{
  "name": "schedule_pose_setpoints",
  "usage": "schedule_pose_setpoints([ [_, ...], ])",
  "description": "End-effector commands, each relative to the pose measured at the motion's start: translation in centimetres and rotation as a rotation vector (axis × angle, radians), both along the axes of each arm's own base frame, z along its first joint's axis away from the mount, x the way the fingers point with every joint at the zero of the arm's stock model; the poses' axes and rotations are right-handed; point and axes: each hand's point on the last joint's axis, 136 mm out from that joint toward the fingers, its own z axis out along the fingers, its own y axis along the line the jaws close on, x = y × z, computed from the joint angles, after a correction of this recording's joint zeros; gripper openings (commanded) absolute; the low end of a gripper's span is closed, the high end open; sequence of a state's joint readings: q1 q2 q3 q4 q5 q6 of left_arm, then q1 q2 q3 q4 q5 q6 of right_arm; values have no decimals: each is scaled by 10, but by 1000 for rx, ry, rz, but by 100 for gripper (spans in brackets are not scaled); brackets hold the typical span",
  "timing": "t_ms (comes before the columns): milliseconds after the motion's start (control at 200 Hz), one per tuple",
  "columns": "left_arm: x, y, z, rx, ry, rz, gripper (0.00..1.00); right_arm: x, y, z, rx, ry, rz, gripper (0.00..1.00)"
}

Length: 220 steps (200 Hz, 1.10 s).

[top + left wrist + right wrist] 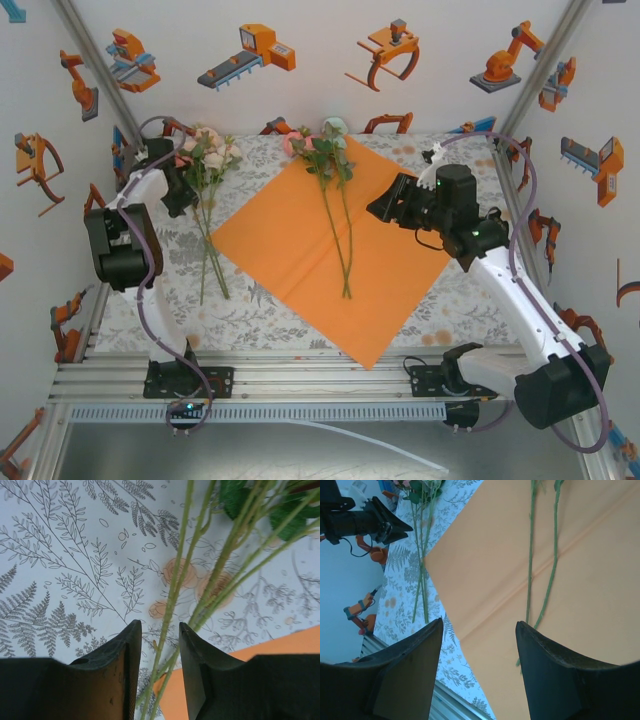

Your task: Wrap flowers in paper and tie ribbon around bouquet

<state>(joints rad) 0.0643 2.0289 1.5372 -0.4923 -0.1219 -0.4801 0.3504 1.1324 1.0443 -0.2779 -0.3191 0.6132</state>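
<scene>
Paper (pixel 300 250) was plain bright orange, centre frame. Flowers (pixel 210 152), upper left, were pink, white, cream; stems (pixel 172 590) and leaves (pixel 235 495) green. Tablecloth (pixel 260 320) was white with grey fern print and faint orange blossoms. Walls (pixel 330 90) were white with orange robot cartoons (pixel 250 50). Arms (pixel 510 290) were white and black, cables (pixel 533 190) purple-grey.

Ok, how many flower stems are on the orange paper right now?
2. The left stem and right stem lie side by side along the paper's middle, leafy ends toward the far corner. The other flowers lie off it, on the tablecloth.
</scene>
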Motion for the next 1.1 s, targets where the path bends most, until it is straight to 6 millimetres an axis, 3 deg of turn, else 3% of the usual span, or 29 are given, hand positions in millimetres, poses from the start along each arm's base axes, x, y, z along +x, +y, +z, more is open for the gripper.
schedule_pose_setpoints([
  [0, 7, -1, -7, -13, 6, -31, 38, 4, -1, 18, 17, -42, -25, 55],
  [220, 0, -4, -26, -23, 47, -33, 33, 2, -4, 16, 11, -36, -36, 55],
  [390, -2, -2, -20, -8, 48, -41, 13, 3, -3, 17, 11, -37, -34, 55],
  [516, 2, 3, 12, 41, 10, -69, 4, 4, -1, 19, 13, -42, -22, 55],
  [686, 1, 11, 80, 119, -98, -95, 0, 2, 12, 29, 53, -65, 47, 55],
  [756, 0, 3, 110, 98, -167, -113, 0, 0, 21, 35, 89, -83, 96, 55],
  [826, 0, -13, 142, 51, -250, -136, 0, -3, 29, 41, 123, -109, 135, 55],
  [926, 1, -55, 186, -49, -380, -188, 0, -5, 35, 48, 154, -146, 168, 55],
  [1011, 3, -106, 208, -169, -464, -227, 0, -5, 36, 50, 160, -158, 171, 55],
  [1096, 6, -163, 215, -265, -498, -279, 0, -6, 34, 48, 150, -148, 164, 55],
])
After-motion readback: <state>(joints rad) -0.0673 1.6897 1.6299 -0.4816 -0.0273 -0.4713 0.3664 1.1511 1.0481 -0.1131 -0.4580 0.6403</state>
